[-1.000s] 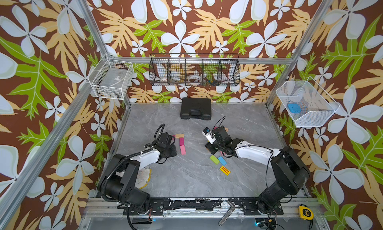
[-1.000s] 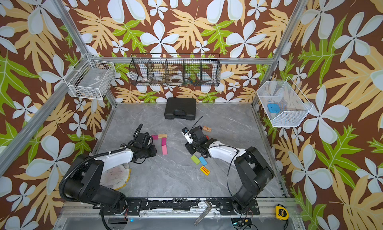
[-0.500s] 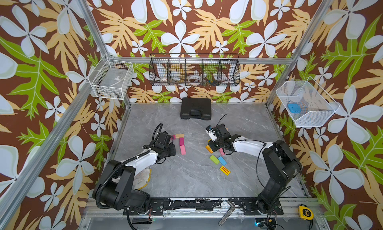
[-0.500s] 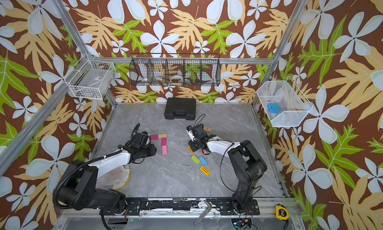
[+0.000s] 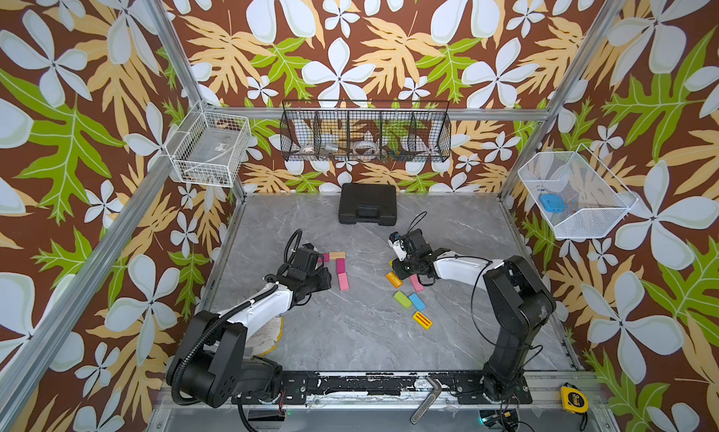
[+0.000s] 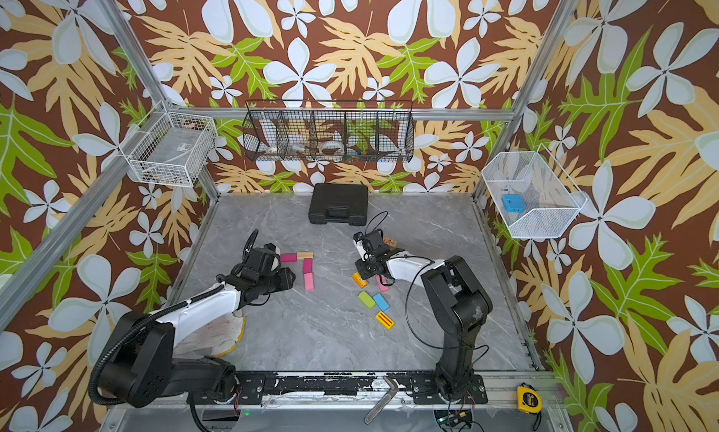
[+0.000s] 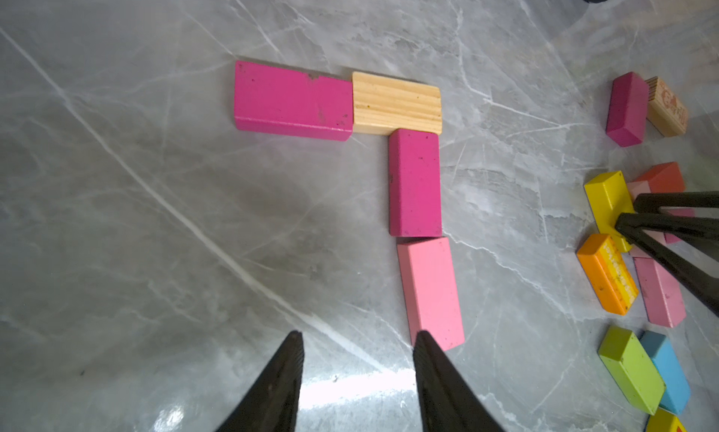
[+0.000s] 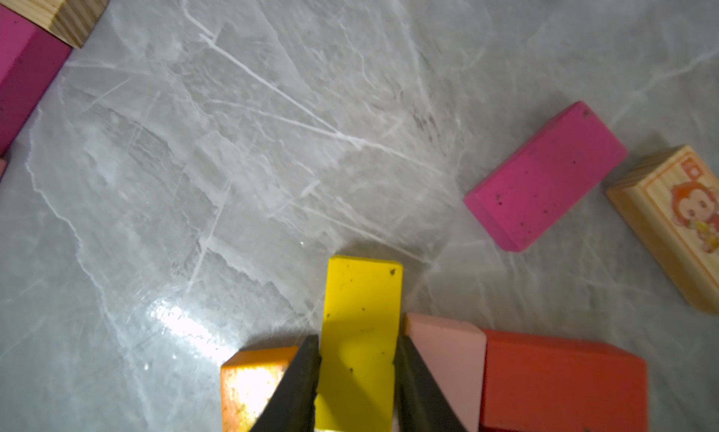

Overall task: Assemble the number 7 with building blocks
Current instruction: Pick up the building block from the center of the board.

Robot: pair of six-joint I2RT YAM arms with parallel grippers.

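Four building blocks form an angle on the grey table: magenta and plain wood in a row, dark magenta and pink running down from the wood. My left gripper is open and empty at the pink block's near end. My right gripper is partly open around a yellow block, among an orange, a pale pink and a red block. In both top views the right gripper is over this cluster.
Loose blocks lie near the right arm: green, blue, yellow red-striped, magenta and a monkey-printed wooden one. A black case sits at the back. A pale cloth lies under the left arm.
My left jaws have opened wider beside the pink block. The right jaws have narrowed around the yellow block, and the right gripper has moved lower.
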